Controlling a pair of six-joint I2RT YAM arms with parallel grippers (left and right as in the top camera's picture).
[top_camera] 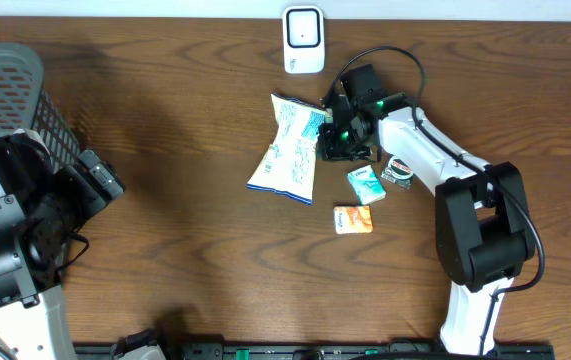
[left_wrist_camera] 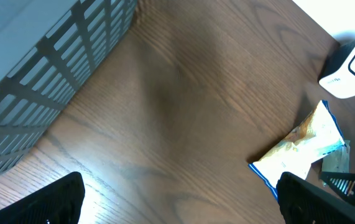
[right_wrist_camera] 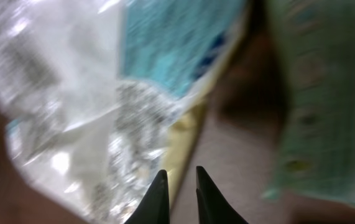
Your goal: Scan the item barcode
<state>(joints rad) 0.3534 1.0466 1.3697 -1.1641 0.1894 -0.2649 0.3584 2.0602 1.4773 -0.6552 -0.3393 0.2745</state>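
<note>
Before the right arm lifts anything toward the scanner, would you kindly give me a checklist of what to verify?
1. Right gripper shut at the edge of the white and blue crinkled snack bag: ok.
2. Bag edge actually pinched in that gripper: cannot tell, the wrist view is blurred.
3. White box-shaped barcode scanner stands beyond the bag, uncovered: ok.
4. Bag's barcode located: cannot tell.
5. Left gripper open, well away from the bag: ok.
6. Small teal packet and orange packet lie apart from the bag: ok.
</note>
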